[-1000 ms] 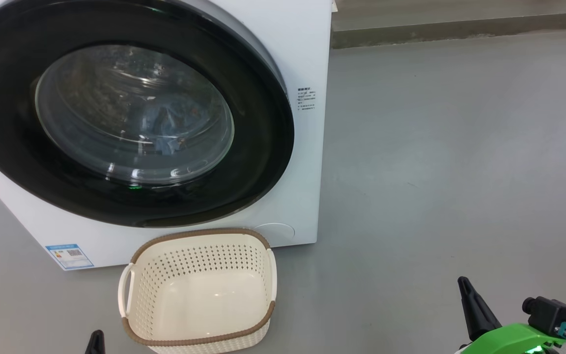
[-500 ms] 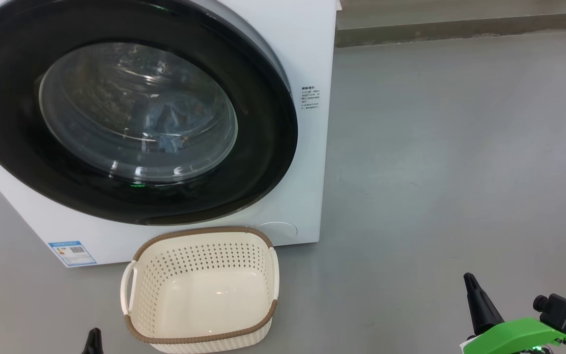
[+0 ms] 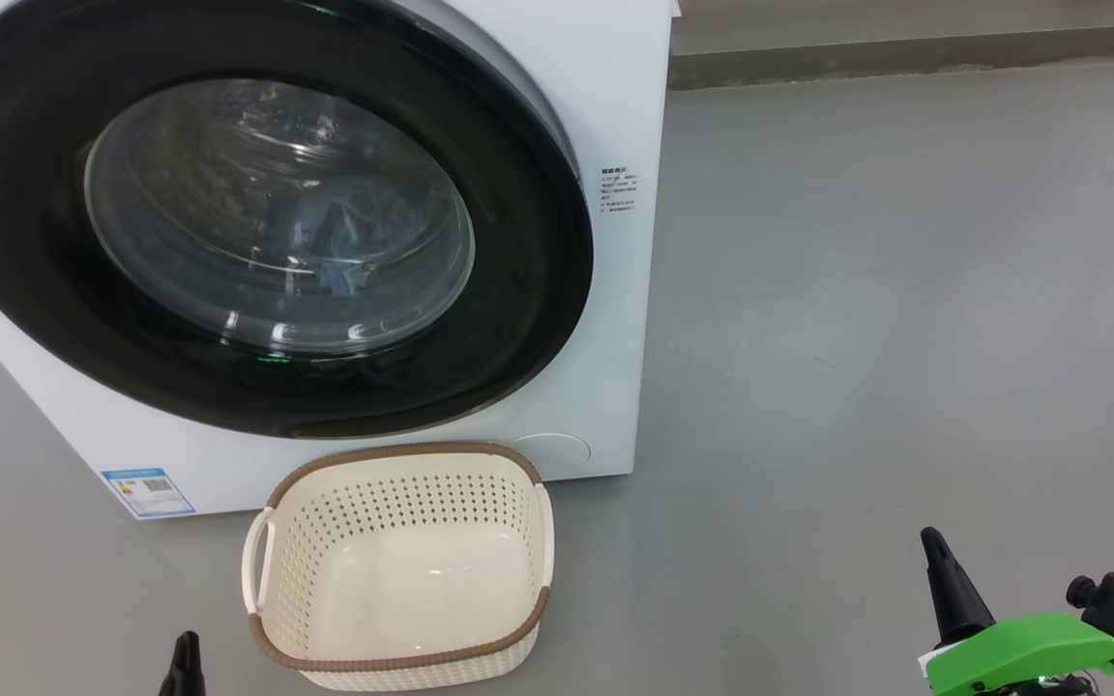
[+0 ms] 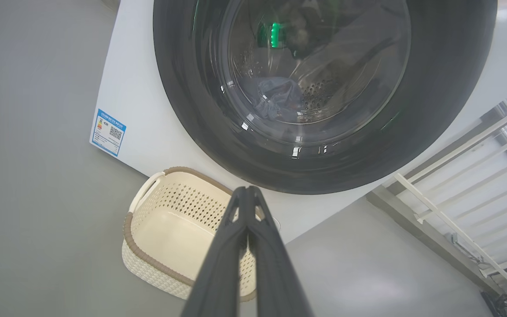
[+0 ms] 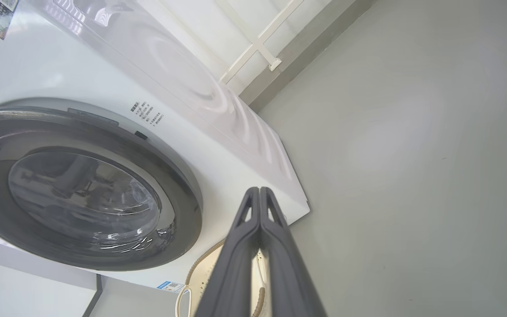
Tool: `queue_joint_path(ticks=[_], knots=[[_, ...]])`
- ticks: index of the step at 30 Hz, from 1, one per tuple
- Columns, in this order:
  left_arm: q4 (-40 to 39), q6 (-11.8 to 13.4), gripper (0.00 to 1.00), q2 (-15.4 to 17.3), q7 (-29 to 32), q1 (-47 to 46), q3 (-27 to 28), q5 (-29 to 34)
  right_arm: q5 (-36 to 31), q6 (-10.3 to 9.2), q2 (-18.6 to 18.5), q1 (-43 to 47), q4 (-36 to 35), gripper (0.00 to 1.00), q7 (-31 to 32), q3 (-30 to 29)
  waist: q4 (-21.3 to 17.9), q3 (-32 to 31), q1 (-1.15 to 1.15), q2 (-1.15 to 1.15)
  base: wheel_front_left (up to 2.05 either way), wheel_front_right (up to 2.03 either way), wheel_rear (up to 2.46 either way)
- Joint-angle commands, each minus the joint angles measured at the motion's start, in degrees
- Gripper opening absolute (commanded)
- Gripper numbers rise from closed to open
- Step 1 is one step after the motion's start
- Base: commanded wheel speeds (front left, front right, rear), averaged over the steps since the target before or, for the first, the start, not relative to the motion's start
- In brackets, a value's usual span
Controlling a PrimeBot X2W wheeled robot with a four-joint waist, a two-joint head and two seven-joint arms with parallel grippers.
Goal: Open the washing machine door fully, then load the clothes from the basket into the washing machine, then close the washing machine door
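The washing machine (image 3: 615, 319) stands at the left, and its round black-rimmed door (image 3: 528, 290) lies shut flat against its front. Light blue clothes (image 3: 344, 242) lie inside the drum, seen through the glass; they show in the left wrist view as clothes (image 4: 277, 99) too. The cream basket (image 3: 402, 456) sits on the floor in front of the machine with nothing in it. My left gripper (image 3: 186, 657) is shut at the bottom edge, left of the basket, its fingertips (image 4: 247, 193) pressed together. My right gripper (image 3: 934, 546) is shut at the lower right, holding nothing.
Bare grey floor (image 3: 886, 319) stretches to the right of the machine. A low wall ledge (image 3: 905, 58) runs along the back. A white railing (image 4: 456, 176) stands beyond the machine. A blue label sticker (image 3: 146, 491) marks the machine's lower left corner.
The whole head picture has slid slightly right and up, so the camera moved. Door, basket and both shut grippers keep their places relative to each other.
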Motion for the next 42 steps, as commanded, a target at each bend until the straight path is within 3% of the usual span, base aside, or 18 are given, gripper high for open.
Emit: queue_joint_path(ticks=[1, 42], knots=[[-1.85, 0.24, 0.0, 0.71, 0.47, -2.7, 1.2, -1.84, 1.5, 0.0, -0.5, -2.71, -1.8, 0.0, 0.53, -0.14, 0.06, 0.02, 0.0, 0.0, 0.0, 0.0, 0.0], [-3.77, 0.88, 0.0, -0.64, 7.19, -6.4, 2.92, -25.16, 21.14, 0.0, 1.05, -3.82, -5.16, 0.0, 7.14, -5.04, 1.6, 0.51, 0.0, 0.0, 0.0, 0.0, 0.0]])
